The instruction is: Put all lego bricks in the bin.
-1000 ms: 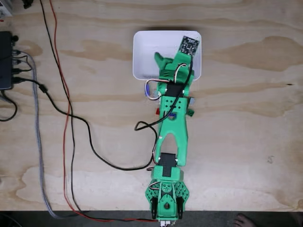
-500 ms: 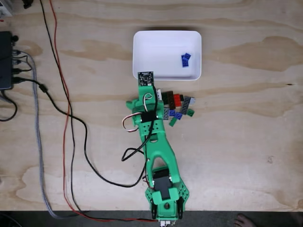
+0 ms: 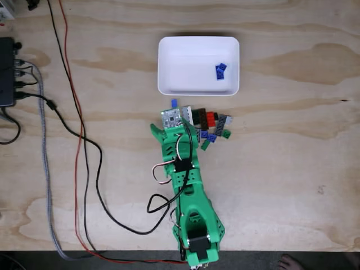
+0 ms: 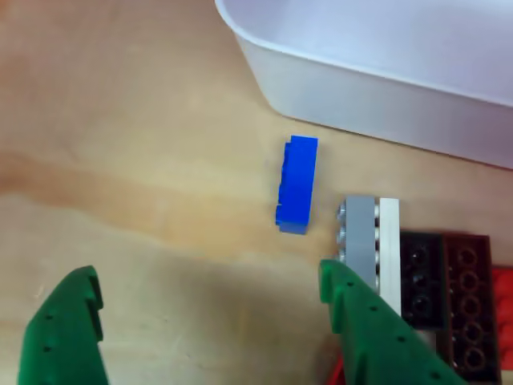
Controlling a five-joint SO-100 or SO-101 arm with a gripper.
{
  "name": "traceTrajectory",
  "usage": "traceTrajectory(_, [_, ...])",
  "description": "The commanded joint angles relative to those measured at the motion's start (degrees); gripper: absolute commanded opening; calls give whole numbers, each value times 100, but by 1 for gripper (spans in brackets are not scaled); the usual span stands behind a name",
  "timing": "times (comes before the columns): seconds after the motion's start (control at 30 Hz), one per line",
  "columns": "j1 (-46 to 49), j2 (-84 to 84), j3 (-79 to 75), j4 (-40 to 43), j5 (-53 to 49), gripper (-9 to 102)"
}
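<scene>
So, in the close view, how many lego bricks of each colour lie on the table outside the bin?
blue brick: 1
grey brick: 1
white brick: 1
black brick: 1
dark brown brick: 1
red brick: at least 1, cut off by the right edge
Total: at least 6

Fixed view straight overhead – other view close, sharing bin [image 3: 169, 67] corner.

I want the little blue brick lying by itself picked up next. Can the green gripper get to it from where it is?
Probably yes. The gripper is open, and the blue brick lies on bare wood just ahead of it, apart from the grey brick and the bin. Nothing blocks the way.
</scene>
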Motion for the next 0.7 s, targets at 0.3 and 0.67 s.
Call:
traceTrajectory(0.3, [255,-1178,-62,-1354,272,31])
traceTrajectory(0.67, [510,-2364,-756,-1573,281,26])
